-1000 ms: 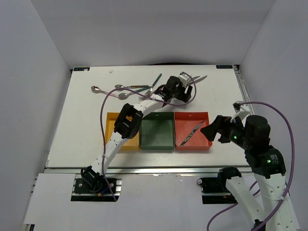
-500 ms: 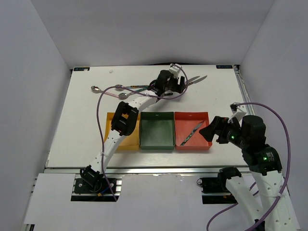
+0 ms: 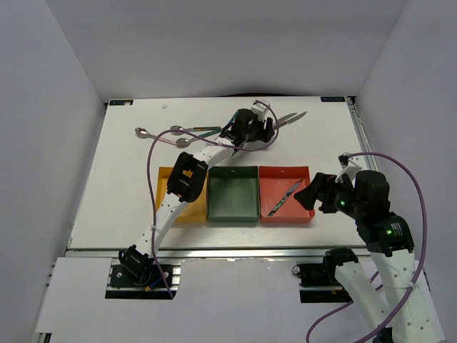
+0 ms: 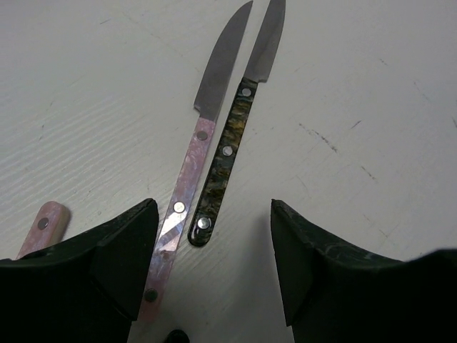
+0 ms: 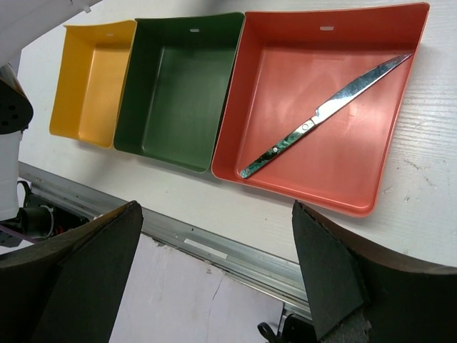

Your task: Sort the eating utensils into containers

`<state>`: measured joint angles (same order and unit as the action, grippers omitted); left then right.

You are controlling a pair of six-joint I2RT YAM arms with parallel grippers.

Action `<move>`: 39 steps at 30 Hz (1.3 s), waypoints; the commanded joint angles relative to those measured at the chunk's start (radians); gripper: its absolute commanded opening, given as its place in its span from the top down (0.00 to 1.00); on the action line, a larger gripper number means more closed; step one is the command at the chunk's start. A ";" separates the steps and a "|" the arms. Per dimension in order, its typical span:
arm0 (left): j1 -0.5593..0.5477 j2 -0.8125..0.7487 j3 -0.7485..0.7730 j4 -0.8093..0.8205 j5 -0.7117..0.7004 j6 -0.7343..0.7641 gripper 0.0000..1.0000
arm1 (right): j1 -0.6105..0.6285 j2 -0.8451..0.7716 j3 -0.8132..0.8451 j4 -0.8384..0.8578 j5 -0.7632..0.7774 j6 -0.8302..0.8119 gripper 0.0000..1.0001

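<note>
Two knives lie side by side on the white table, one pink-handled (image 4: 187,171) and one with a dark patterned handle (image 4: 225,153). My left gripper (image 4: 213,212) hangs open just above their handle ends, a finger on each side. It touches neither knife. From above the left gripper (image 3: 251,128) is at the back of the table, with the knife blades (image 3: 291,117) poking out to its right. Three spoons (image 3: 177,130) lie to its left. The yellow (image 5: 93,78), green (image 5: 178,78) and red (image 5: 335,164) containers stand in a row. One knife (image 5: 321,111) lies in the red one. My right gripper (image 5: 214,243) is open and empty.
Another pink handle end (image 4: 44,225) shows beside my left finger. A teal-handled utensil (image 3: 207,131) lies among the spoons. The left arm reaches over the yellow tray (image 3: 163,187). The table's metal front rail (image 5: 235,254) runs below the right gripper.
My left gripper has shifted left along the back of the table, settled over the knife handles, and its jaws have narrowed somewhat. The right arm has barely moved.
</note>
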<state>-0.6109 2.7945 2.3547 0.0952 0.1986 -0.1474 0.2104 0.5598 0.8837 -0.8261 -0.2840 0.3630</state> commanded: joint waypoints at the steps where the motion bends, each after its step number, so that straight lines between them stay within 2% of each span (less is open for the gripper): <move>1: 0.003 -0.044 -0.021 -0.022 -0.018 0.045 0.26 | -0.003 -0.001 -0.022 0.050 -0.015 0.005 0.11; 9: 0.028 -0.072 -0.037 -0.164 0.030 0.175 0.27 | -0.003 0.000 -0.034 0.068 -0.018 0.008 0.11; 16: 0.039 -0.084 -0.044 -0.258 0.038 0.249 0.37 | -0.003 0.002 -0.040 0.077 -0.021 0.013 0.11; 18: 0.039 -0.082 -0.037 -0.281 0.021 0.278 0.41 | -0.002 0.000 -0.042 0.078 -0.021 0.013 0.11; 19: 0.039 -0.079 -0.032 -0.301 0.013 0.287 0.47 | -0.002 -0.003 -0.042 0.078 -0.021 0.013 0.11; 25: 0.037 -0.067 -0.031 -0.345 -0.013 0.333 0.53 | -0.003 -0.004 -0.051 0.084 -0.020 0.013 0.11; 35: 0.023 -0.088 -0.084 -0.370 -0.086 0.401 0.83 | -0.002 -0.005 -0.058 0.088 -0.018 0.014 0.11; 39: 0.023 -0.124 -0.123 -0.351 -0.106 0.408 0.90 | -0.003 -0.008 -0.063 0.091 -0.018 0.017 0.11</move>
<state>-0.5926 2.7136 2.2917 -0.1158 0.1566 0.2272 0.2104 0.5617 0.8207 -0.7750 -0.2913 0.3782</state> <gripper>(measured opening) 0.230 0.895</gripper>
